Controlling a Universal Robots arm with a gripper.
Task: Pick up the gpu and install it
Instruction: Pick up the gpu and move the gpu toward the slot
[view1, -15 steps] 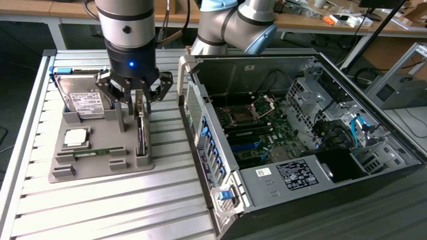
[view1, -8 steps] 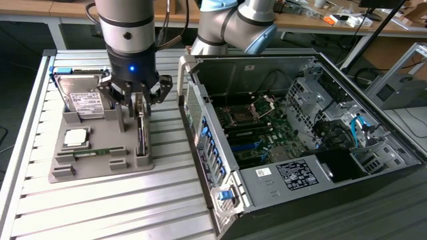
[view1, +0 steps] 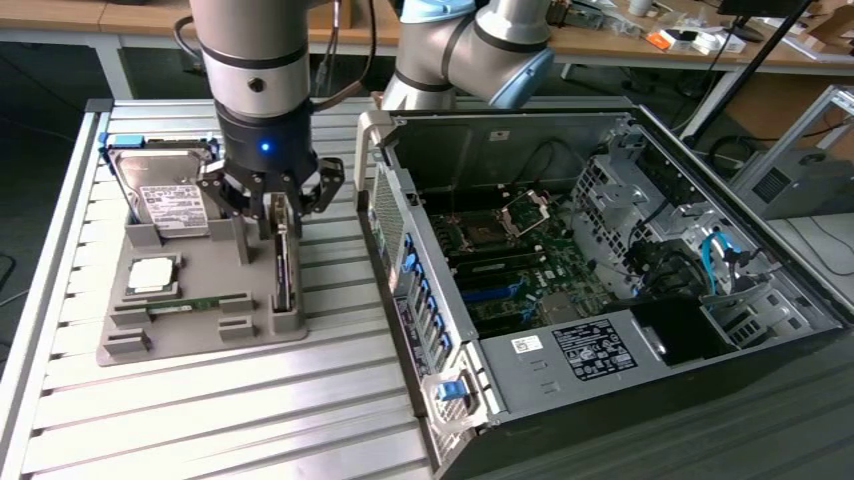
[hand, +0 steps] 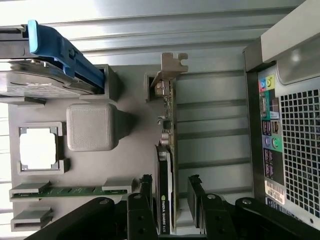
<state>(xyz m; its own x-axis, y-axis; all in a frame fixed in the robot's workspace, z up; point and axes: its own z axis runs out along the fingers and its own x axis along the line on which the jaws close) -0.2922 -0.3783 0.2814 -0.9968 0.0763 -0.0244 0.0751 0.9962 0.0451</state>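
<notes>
Pincer (hand: 170, 179) straddles the gpu (hand: 166, 150), jaws apart on either side, not clamped. The card stands on edge in its gray holder (view1: 200, 335) on the desk (view1: 200, 420). If you close off-centre, it may tilt and jam.

Slatted aluminium table (view1: 200, 420), pale, with bright glare along its ribs. A wooden workbench (view1: 601, 45) ran across the back, cluttered with small items. Dark floor (view1: 40, 120) lay beneath it. An aluminium frame (view1: 817, 125) stood at the exterior view's right.
</notes>
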